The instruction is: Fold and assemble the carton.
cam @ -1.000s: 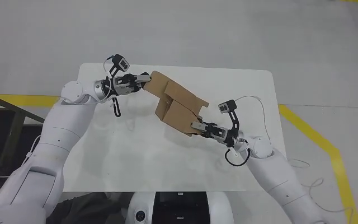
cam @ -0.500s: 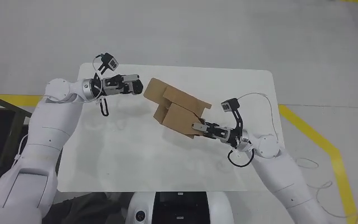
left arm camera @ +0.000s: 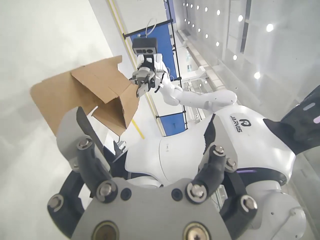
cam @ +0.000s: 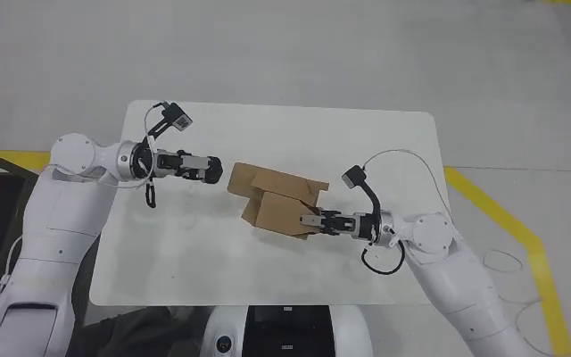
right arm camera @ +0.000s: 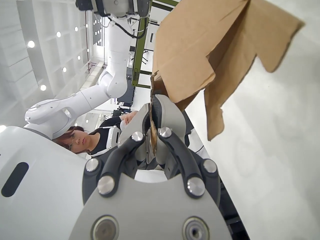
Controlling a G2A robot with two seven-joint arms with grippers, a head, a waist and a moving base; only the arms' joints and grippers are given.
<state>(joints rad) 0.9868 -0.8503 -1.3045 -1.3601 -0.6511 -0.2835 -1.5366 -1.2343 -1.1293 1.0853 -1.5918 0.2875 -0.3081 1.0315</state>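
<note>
A brown cardboard carton (cam: 277, 201), partly opened with loose flaps, hangs over the middle of the white table (cam: 393, 134). My right gripper (cam: 309, 221) is shut on the flap at its near right corner; in the right wrist view the pads (right arm camera: 160, 111) pinch the cardboard edge, with the carton (right arm camera: 200, 38) rising beyond. My left gripper (cam: 217, 168) stands open just left of the carton, a small gap apart from it. In the left wrist view its fingers (left arm camera: 80, 126) are spread wide, and the carton (left arm camera: 87, 93) lies ahead with the right gripper (left arm camera: 142, 83) on its far side.
Bare white tabletop lies around the carton on all sides. The table's edges are near both arms' elbows, at left (cam: 125, 178) and right (cam: 442, 178). Yellow floor tape (cam: 500, 214) runs past the right side.
My left gripper let go of the carton's far left corner, opened and drew back leftward and nearer. My right gripper brought the carton nearer the front and swung it more level.
</note>
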